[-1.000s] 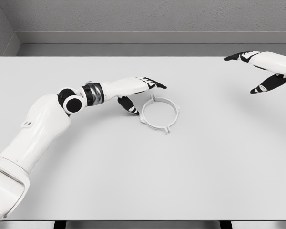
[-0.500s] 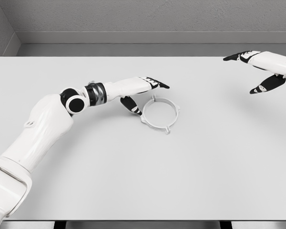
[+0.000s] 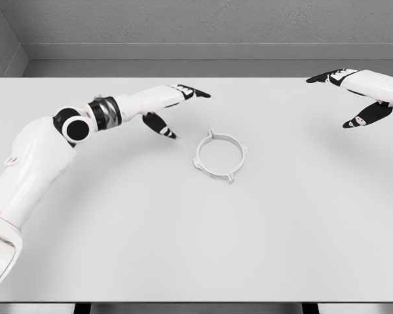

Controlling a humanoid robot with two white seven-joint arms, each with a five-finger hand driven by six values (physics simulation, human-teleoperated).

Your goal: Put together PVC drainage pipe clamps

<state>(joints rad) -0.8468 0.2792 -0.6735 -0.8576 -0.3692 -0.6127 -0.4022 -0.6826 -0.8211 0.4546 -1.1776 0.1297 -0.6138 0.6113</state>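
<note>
Nearest to us: the table [image 3: 183, 248], a plain pale grey top.

Mid-table, slightly R of ctr: pipe clamp [image 3: 220, 157], lying flat, nothing touching it. We read it as a single white ring w/ small lugs sticking out around the rim, open in the middle so the table shows through. Thin-walled, looks light. Whether it's two halves already mated or one piece, we can't tell at this res. No second part, pipe or fastener visible anywhere on the table.

L of the clamp and a bit farther back: left hand [image 3: 167, 108], arm reaching in from lower L. Fingers stretched out and pointing R, thumb hanging down toward the table, nothing held. Hand is near the ring but clear of it, gap visible betw. thumb tip and rim. Our guess: hand is held off to the side so the ring sits unobstructed, no grasp committed.

Far R, near back edge: right hand [image 3: 360, 88], raised, fingers extended, thumb dropped, empty. Well apart from the clamp; we judge it parked out of the way, not working.

Behind the table: grey wall.
</note>
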